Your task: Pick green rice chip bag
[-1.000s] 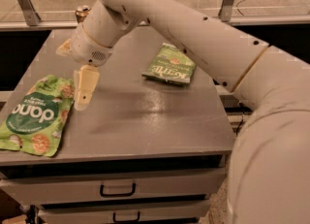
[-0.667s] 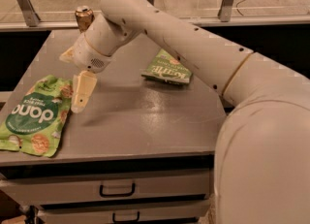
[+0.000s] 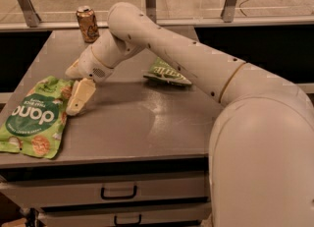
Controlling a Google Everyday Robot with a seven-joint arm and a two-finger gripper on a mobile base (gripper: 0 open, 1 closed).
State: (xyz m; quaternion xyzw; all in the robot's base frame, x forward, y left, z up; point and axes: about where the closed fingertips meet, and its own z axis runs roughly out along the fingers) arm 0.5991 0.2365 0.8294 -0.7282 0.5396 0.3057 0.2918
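- Camera view: the large crinkly bright-green rice chip bag with white lettering and round tan rice-cake pictures lies flat on the left front part of the grey metal-topped table. Its lower end is close to the table's front edge.
- The bag's long axis runs roughly from the front of the table toward the back, leaning a little to the right at the far end.
- The cream-coloured two-finger gripper on the one white arm points down and to the left at the bag's far right corner. It sits over or against that edge, and which of the two cannot be made out.
- Whether the gripper is open or closed cannot be told from here, and it holds nothing that shows.
- The bulk of the bag lies to the left of the gripper and nearer the front, but the gripper is already low at the bag's edge, so the pick probably needs a grip there.
- A smaller, darker green chip bag lies well apart to the right, partly behind the arm.
- A copper-coloured drink can stands upright at the back, and whether it is opened cannot be seen.
- Two drawers with dark handles under the tabletop are shut, so their contents are hidden.
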